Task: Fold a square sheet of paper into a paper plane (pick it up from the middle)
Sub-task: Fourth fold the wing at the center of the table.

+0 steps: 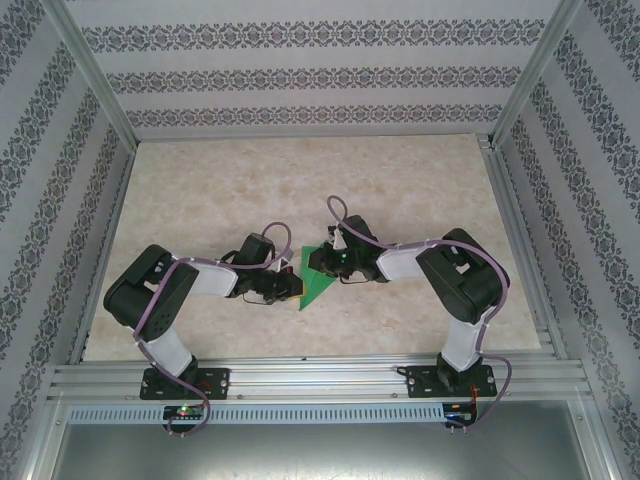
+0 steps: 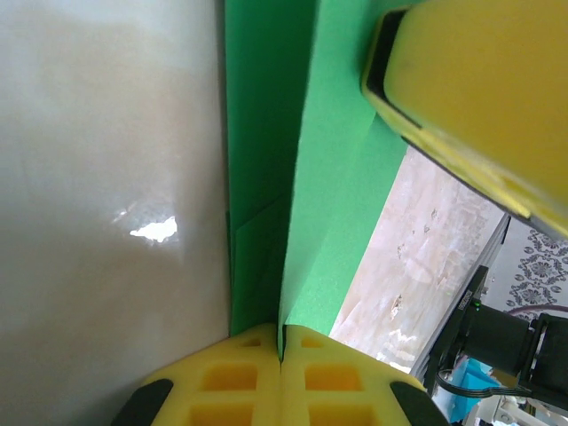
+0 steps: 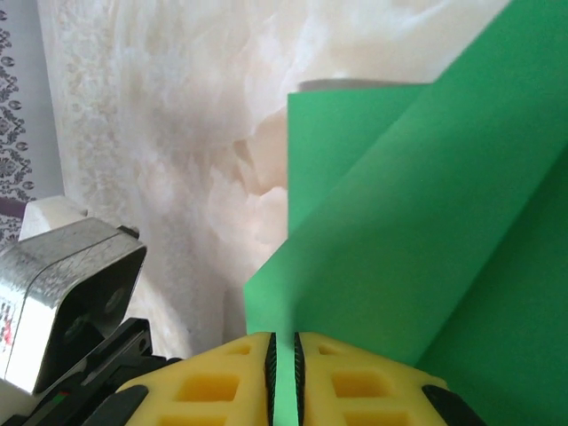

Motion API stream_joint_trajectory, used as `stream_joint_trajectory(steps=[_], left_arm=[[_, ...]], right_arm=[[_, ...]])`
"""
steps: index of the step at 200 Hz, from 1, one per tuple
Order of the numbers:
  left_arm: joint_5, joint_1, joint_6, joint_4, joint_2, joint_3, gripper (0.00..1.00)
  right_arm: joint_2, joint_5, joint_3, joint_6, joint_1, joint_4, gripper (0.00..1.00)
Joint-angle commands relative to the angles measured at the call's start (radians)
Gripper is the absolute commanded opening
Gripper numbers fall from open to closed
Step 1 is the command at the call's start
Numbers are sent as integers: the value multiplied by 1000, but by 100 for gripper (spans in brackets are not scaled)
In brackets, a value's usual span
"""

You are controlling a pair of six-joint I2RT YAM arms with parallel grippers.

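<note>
Pinching paper [image 1: 315, 290] (seemingly folded): left gripper only

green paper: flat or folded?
Folded. The green paper shows overlapping layers meeting along a lengthwise crease in the left wrist view, and stacked flaps in the right wrist view.

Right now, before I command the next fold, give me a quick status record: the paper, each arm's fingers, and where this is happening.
paper: green paper sheet, partly folded, creases visible, pointed end toward the arm bases
left fingers: shut on one edge of the sheet
right fingers: partly open around the sheet from the opposite side
location: middle of the marble-pattern tabletop, between the two arms
resting or lifted: cannot tell
</note>
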Motion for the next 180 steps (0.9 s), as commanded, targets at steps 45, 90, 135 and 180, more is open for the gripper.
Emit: stream_joint_trajectory(steps=[45, 90, 135, 180], left_arm=[[-32, 17, 38, -74, 34, 0, 7], [-28, 16, 74, -95, 25, 28, 4], [-24, 17, 128, -133, 19, 53, 4], [-27, 15, 153, -167, 8, 67, 4]], right_arm=[[31, 16, -10, -3, -14, 15, 16], [-32, -5, -15, -2, -11, 20, 17], [-91, -1, -21, -15, -10, -8, 19], [-64, -40, -9, 12, 22, 27, 20]])
